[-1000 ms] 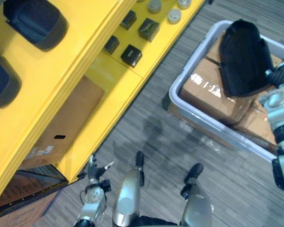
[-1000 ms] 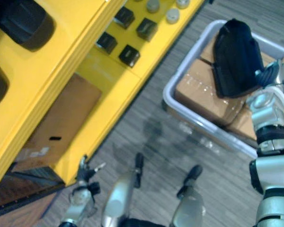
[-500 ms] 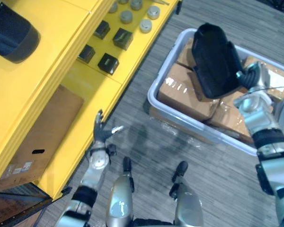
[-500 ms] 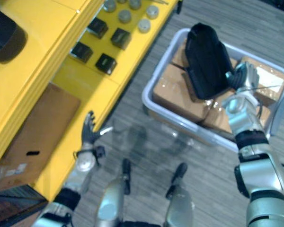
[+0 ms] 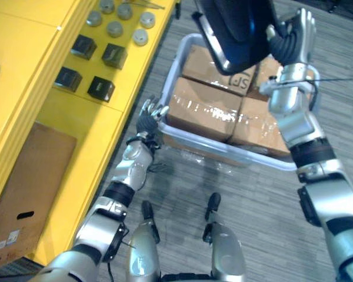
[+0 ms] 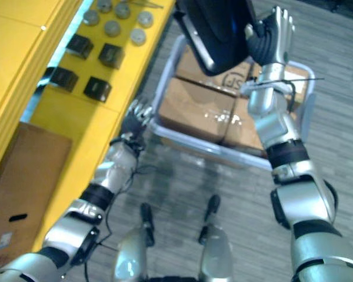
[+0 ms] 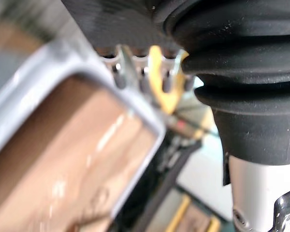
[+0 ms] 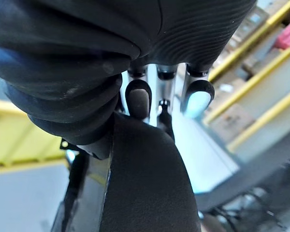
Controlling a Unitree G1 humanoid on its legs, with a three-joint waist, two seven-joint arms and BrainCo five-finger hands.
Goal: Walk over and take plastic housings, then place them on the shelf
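A large black plastic housing (image 5: pixel 235 26) hangs in the air above the grey bin (image 5: pixel 207 147). My right hand (image 5: pixel 291 41) is raised at its right edge and shut on it, thumb against the shell and fingers pointing up. In the right wrist view the housing's dark curved shell (image 8: pixel 145 183) lies right against the fingers (image 8: pixel 137 99). My left hand (image 5: pixel 147 122) is open by the bin's near left corner, its fingers (image 7: pixel 121 77) loosely spread over the rim (image 7: pixel 135 111).
The bin holds taped cardboard boxes (image 5: pixel 206 111). To the left runs a yellow shelf (image 5: pixel 76 117) carrying small black boxes (image 5: pixel 101 88) and grey round parts (image 5: pixel 115 28). A brown carton (image 5: pixel 23 176) sits under it. Grey carpet lies between shelf and bin.
The camera has swung toward the bin. My right hand has lifted the housing up off the boxes. My left arm has risen and reached to the bin's corner.
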